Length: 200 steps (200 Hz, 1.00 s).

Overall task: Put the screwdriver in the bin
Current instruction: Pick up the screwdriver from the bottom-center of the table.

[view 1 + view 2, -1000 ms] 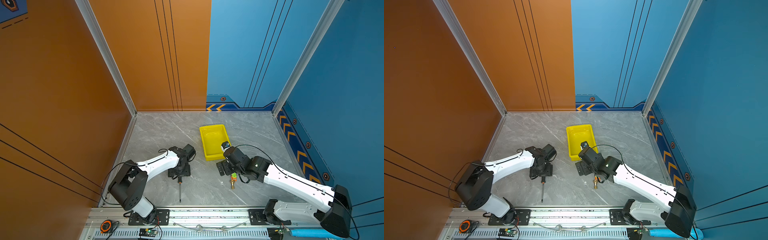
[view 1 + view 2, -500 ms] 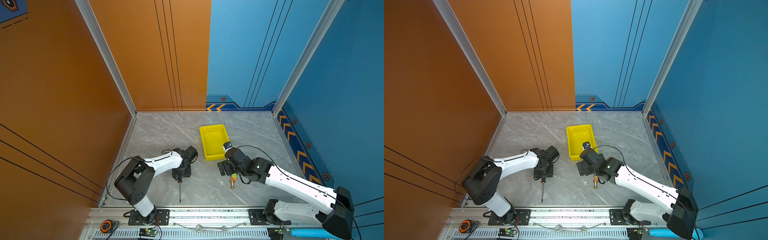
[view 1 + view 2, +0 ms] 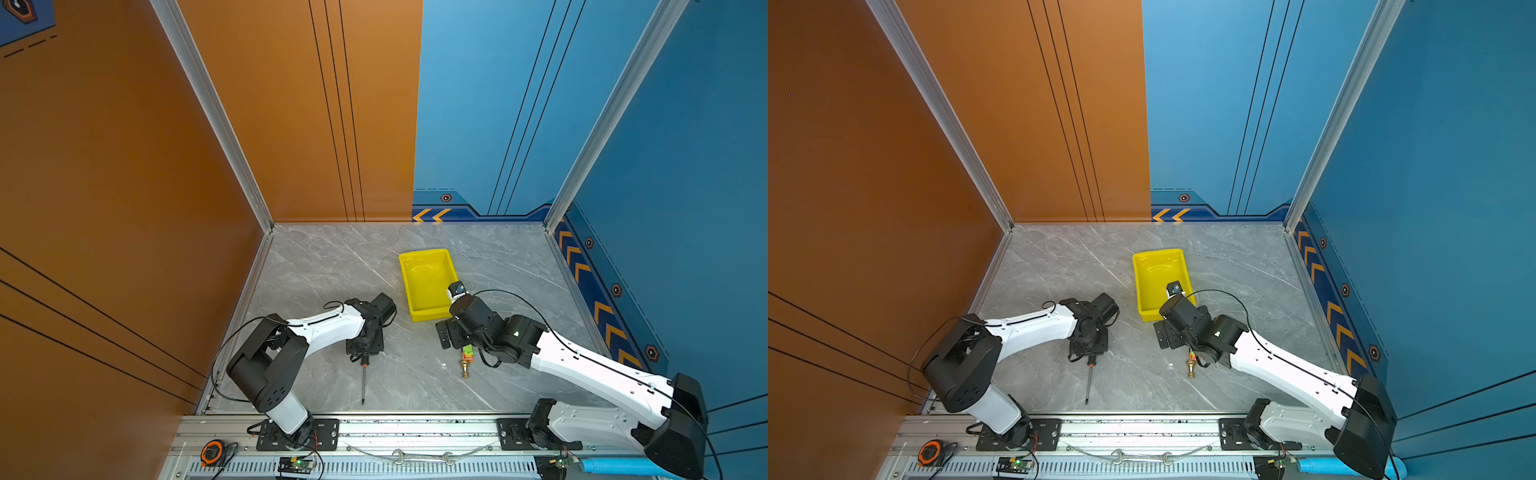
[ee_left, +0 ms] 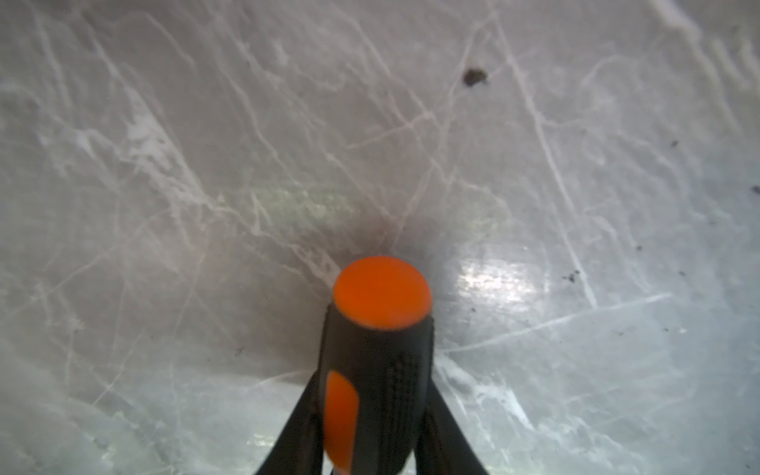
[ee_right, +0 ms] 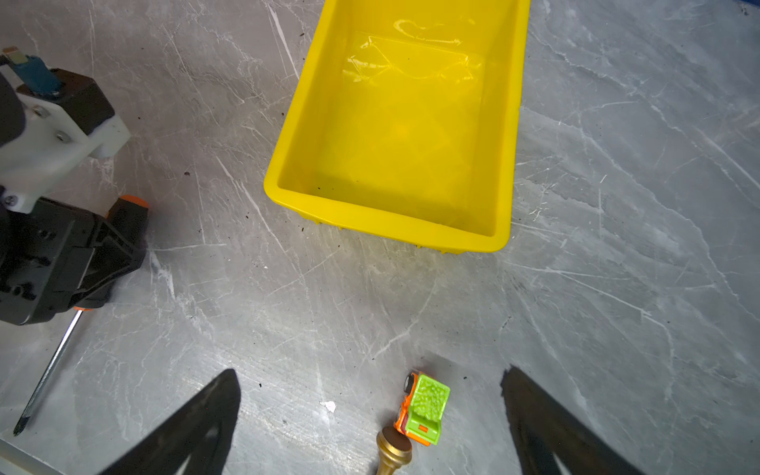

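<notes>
**Grasp made, lift not yet begun.** The left fingers (image 4: 302,419) are clenched on the black handle of the screwdriver (image 3: 363,384), one on each flank. In the left wrist view the orange butt cap projects beyond them. In both top views the screwdriver lies low on the grey surface (image 3: 332,270), its long axis running 12 to 6 o'clock. The handle is at the 12 o'clock end, and the thin shaft and tip point at 6 o'clock toward the base rail (image 3: 415,419). The bin (image 3: 405,286) stands apart from it, between 1 and 2 o'clock of the handle. It is empty, and its long axis is nearly parallel to the tool. The coming carry thus appears to run toward 1–2 o'clock with little turning, and the trailing shaft will probably need height to clear the near rim. The right fingers (image 5: 197,423) are spread wide and hold nothing. They hover at about 3 o'clock of the screwdriver, over the orange-green block (image 5: 423,407) and the brass piece (image 5: 392,450). The left side alone is placed to act.
</notes>
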Motion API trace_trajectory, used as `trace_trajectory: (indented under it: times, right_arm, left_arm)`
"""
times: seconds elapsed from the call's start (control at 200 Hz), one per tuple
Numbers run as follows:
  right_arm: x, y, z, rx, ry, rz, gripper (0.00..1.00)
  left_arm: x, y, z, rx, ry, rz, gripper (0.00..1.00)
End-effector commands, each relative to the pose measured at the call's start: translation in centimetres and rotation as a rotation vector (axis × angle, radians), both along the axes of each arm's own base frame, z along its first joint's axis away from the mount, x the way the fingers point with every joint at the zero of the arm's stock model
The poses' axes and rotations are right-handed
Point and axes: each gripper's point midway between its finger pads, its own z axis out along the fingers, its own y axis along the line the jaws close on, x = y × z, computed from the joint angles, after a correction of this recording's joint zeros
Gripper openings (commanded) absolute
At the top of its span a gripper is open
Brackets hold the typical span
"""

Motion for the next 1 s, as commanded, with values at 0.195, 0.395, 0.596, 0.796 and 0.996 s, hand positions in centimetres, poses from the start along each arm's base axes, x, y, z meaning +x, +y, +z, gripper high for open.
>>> trace_trajectory:
  times: [0.195,0.395,0.596,0.796,0.996]
  right_arm:
    - [0.4,-0.7,0.9,0.066,-0.024,-0.073,1.00]
    - [1.0,-2.2,1.3,0.087,-0.028,-0.113,1.00]
    - [2.3,-4.2,2.1,0.117,-0.033,-0.156,1.00]
    - [4.0,-6.6,2.8,0.137,-0.027,-0.199,1.00]
    - [5.3,-7.8,3.0,0.134,-0.022,-0.212,1.00]
  left_arm:
    - [0.9,0.7,4.0,0.011,-0.074,-0.025,0.09]
    - [3.7,-0.4,8.6,-0.010,-0.156,-0.050,0.01]
    - [6.9,-2.0,13.0,-0.043,-0.236,-0.067,0.01]
    - [10.9,-5.4,15.8,-0.107,-0.291,-0.084,0.00]
    - [15.3,-9.8,17.0,-0.174,-0.329,-0.097,0.00]
